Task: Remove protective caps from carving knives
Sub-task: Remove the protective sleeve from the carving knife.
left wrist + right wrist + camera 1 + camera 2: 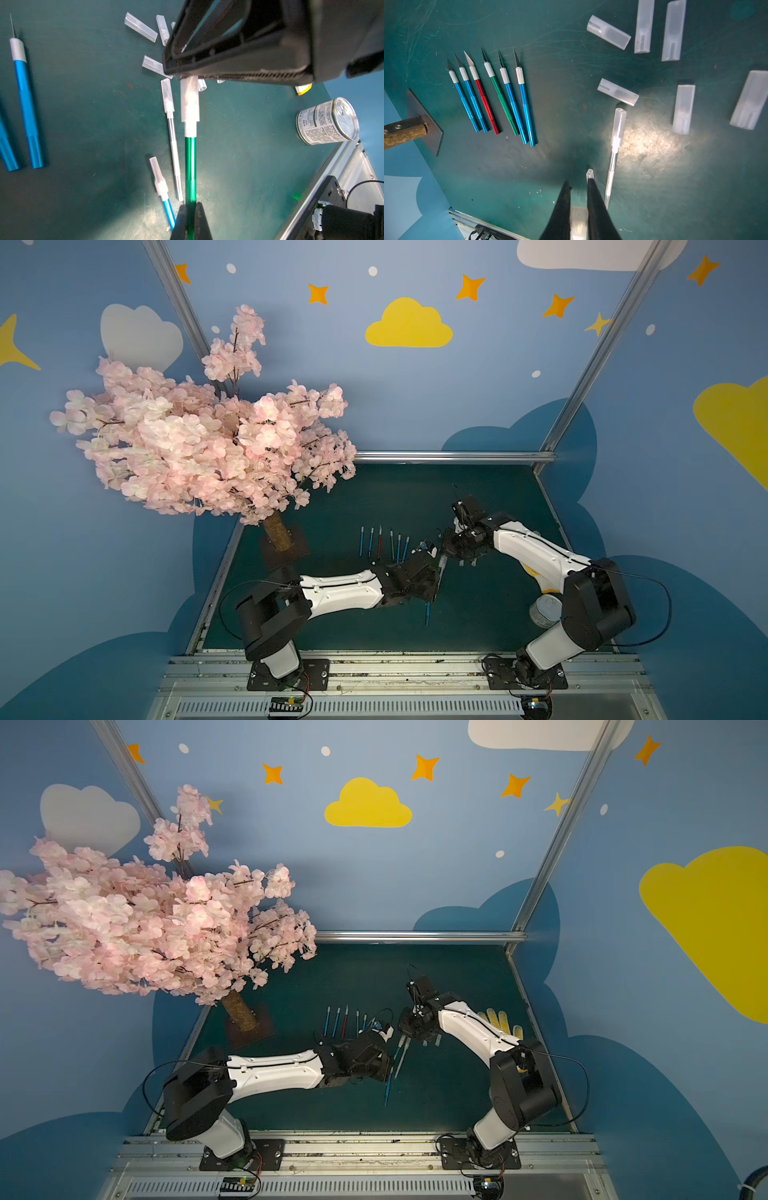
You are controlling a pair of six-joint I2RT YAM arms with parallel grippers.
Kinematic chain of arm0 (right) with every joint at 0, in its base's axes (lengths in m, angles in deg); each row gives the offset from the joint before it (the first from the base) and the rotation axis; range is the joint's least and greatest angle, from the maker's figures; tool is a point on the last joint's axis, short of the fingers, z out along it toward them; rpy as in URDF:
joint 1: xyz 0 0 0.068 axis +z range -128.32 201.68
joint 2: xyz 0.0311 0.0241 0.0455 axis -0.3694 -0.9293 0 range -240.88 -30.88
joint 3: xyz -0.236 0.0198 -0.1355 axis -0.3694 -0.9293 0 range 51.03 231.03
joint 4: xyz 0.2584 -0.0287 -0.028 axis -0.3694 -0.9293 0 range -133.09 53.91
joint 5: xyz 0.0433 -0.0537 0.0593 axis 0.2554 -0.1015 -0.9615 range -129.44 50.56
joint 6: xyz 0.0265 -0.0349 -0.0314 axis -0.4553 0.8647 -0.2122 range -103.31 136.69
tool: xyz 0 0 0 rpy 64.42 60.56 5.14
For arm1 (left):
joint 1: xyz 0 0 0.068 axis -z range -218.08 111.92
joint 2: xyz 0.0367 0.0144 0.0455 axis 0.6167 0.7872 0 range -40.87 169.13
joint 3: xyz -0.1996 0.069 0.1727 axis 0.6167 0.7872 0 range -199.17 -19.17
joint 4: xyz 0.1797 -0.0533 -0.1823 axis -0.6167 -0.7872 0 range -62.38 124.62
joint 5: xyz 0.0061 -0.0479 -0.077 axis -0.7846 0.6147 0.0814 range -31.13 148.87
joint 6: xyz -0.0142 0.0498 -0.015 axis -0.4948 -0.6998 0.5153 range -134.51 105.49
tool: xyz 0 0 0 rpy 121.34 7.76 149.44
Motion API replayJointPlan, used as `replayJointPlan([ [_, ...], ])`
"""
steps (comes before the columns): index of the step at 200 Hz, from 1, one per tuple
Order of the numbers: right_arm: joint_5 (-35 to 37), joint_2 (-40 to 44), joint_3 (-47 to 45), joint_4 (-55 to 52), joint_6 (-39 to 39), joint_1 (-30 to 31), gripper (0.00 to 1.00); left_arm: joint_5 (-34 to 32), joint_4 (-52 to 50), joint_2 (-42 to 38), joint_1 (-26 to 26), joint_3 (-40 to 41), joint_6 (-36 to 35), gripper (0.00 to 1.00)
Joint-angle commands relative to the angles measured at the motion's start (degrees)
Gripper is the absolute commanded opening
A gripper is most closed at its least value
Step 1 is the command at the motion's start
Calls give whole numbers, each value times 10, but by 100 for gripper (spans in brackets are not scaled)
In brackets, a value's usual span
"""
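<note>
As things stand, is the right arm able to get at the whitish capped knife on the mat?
Probably not yet: the right hand is shut on the cap of the green knife. The whitish knife lies close by, with nothing over it.

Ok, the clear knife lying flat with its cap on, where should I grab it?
Probably best to take the clear knife by its handle near the middle, from straight above, jaws across it. It lies flat on the mat, long and thin, and that leaves the cap end free for pulling.
</note>
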Motion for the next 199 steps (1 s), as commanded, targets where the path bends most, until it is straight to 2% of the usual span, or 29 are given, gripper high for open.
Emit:
replayJointPlan([
  [1, 56, -5, 36, 40, 14, -26, 3, 35, -66, -1, 14, 22, 0, 5],
  [152, 53, 0, 44, 44, 13, -71, 2, 36, -57, -7, 17, 40, 16, 5],
  [199, 46, 4, 36, 36, 43, -71, 2, 24, -64, -21, 15, 39, 30, 5],
])
